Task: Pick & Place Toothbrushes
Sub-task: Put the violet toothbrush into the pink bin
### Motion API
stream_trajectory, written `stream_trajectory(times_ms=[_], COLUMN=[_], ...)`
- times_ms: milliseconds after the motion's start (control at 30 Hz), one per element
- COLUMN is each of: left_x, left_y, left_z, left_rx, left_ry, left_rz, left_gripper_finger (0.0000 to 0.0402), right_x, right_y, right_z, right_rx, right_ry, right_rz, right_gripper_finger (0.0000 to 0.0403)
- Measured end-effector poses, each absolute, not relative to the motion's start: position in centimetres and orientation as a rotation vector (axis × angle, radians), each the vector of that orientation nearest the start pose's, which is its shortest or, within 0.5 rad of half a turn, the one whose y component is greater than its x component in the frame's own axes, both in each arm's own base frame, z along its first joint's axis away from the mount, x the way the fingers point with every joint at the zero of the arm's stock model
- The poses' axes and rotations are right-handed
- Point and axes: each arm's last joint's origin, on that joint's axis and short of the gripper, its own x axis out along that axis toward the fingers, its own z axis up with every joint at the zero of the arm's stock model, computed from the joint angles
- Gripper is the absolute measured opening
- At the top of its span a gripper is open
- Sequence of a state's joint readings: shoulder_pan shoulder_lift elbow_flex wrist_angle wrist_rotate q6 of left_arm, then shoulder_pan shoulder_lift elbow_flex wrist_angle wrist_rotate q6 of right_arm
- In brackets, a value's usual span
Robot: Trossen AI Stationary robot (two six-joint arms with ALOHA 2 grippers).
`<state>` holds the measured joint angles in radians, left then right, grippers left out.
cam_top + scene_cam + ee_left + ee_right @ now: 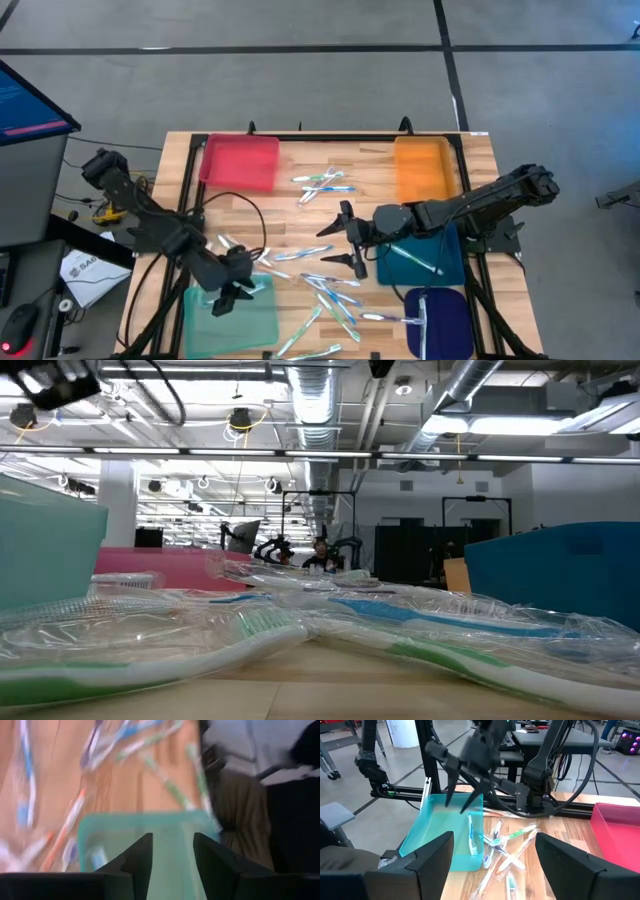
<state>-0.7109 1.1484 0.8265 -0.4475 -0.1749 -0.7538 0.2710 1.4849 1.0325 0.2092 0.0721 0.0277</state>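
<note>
Left tool (232, 290) hovering spread over green tray (232, 318); right tool (345, 238) hanging spread, empty, above toothbrushes (325, 283) mid-counter (290, 215)

toothbrushes (335, 290) litter the table's (290, 215) middle; bare wood between the trays.

We see a table (300, 215) of light wood planks with a smooth, slightly shiny finish. The toothbrushes (250, 630) look like smooth plastic, each inside clear, glossy, crinkled wrapping. The trays (432, 827) seem translucent plastic with a soft shine. The arms look matt black, and the floor (300, 80) looks like dull grey concrete.
</note>
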Motion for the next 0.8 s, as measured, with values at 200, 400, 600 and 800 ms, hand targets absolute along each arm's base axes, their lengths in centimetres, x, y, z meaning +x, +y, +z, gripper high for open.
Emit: stream_trajectory(times_ms=[200, 400, 600, 800], left_x=[18.7, 17.7, 16.0, 15.9], left_y=[-15.4, -14.7, -13.3, -12.1], left_z=[29.4, 34.6, 37.6, 38.1], left_rx=[-0.281, -0.147, -0.039, 0.006], left_ry=[0.461, -0.012, -0.291, -0.32], left_rz=[-0.417, -0.571, -0.569, -0.43], left_gripper_finger=[0.0136, 0.0136, 0.0136, 0.0136], right_x=[32.6, 32.6, 32.6, 32.6], right_y=[8.9, 8.9, 8.9, 8.9], right_z=[29.0, 29.0, 28.9, 28.8], right_rx=[-0.014, -0.015, -0.016, -0.018], right_ry=[0.243, 0.246, 0.255, 0.261], right_rz=[0.195, 0.195, 0.195, 0.195], right_gripper_finger=[0.0276, 0.0276, 0.0276, 0.0276])
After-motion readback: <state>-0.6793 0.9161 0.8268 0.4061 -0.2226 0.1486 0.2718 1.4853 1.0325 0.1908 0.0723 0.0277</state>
